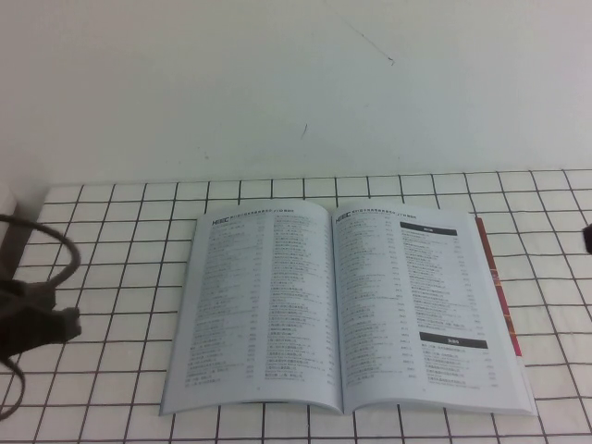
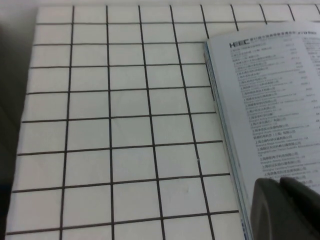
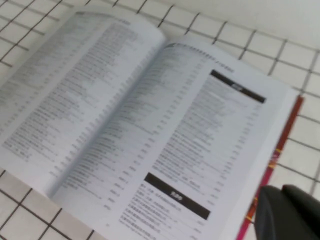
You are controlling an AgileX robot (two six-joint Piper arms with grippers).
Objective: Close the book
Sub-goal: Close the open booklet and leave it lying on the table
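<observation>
Gridded table [image 1: 111, 277], open book [image 1: 342, 305]; left hand [image 2: 286, 202] at its left, right hand [image 3: 289, 212] right.

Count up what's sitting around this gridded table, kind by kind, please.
Books: 1, the open book, lying flat.
Grippers: 2, the left gripper to the left of the book, the right gripper to its right.
Total: 3.

- counter [image 1: 120, 277] in front of me is white squares with thin dark grid lines
- plain white wall [image 1: 277, 83] behind it, couple small dark scuffs [image 1: 390, 61] on it
</observation>
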